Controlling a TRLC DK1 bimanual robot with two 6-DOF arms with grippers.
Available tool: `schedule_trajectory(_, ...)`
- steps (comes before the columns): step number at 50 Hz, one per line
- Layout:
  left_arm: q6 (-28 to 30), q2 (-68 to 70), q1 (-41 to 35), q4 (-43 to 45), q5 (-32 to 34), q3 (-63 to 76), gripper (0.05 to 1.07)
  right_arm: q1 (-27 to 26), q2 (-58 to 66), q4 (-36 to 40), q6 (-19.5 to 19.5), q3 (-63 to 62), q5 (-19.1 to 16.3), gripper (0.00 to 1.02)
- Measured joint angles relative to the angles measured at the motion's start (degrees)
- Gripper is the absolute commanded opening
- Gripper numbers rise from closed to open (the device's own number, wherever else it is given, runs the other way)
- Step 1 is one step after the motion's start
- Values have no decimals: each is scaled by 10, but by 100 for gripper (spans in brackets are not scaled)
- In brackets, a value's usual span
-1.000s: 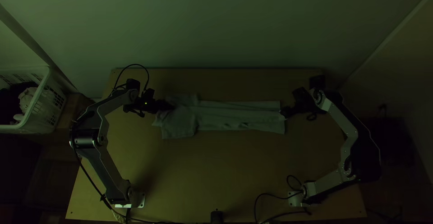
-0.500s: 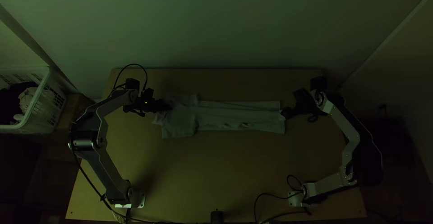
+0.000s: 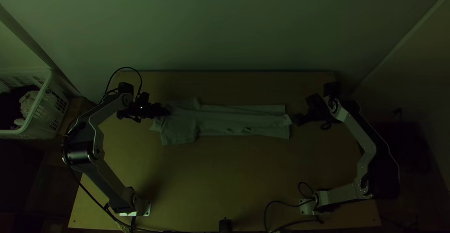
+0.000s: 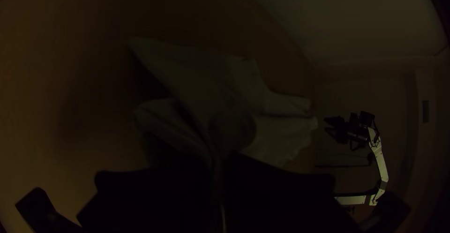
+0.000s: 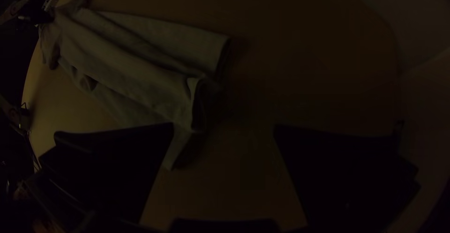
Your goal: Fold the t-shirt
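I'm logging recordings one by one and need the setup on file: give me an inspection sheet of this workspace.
Surface: wooden table, dimly lit.
Job's things: t-shirt in a long, layered strip, wider end toward the left arm, creases along it.
Clutter: small dark object at the table's near edge.
Grippers: left gripper pinches the shirt's wider end; right gripper open just beyond the opposite end, holding nothing.
Cables: one cable loops above the left arm; another curls by the right arm's base.
Surroundings: white basket holding cloth, left of the table; pale wall beyond.
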State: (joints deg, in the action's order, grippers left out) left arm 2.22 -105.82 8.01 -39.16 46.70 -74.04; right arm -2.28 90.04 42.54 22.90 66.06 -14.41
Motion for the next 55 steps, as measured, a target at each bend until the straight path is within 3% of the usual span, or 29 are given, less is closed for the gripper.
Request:
schedule_trajectory(25, -8, 52, -37, -45, 0, 1, 8, -1, -17, 0, 0, -23, 0, 98)
schedule_trajectory(42, -111, 56, -150, -38, -1, -81, 8, -1, -29, 0, -2, -43, 0, 98)
schedule_trajectory(55, -190, 3, -227, 21, -4, -151, 8, -5, -52, 0, -4, -63, 0, 98)
